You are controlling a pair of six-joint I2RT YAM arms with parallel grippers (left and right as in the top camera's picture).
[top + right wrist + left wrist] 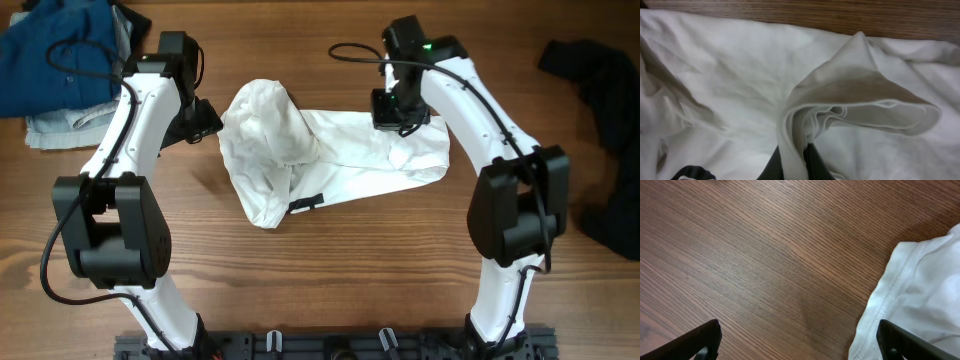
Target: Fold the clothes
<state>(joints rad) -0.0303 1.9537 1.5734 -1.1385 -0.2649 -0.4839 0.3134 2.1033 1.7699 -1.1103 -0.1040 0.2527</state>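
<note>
A white garment (330, 155) lies crumpled across the middle of the wooden table. My right gripper (398, 118) is over its right part and is shut on a fold of the white cloth (795, 150), which rises in a peak between the fingers. My left gripper (205, 122) is open and empty just left of the garment. In the left wrist view its two fingers (797, 345) straddle bare wood, with the garment's hemmed edge (890, 300) beside the right finger.
A pile of blue clothes (60, 55) and a pale folded item (65, 125) lie at the back left. A black garment (605, 130) lies at the right edge. The table (330, 260) shows bare wood in front of the white garment.
</note>
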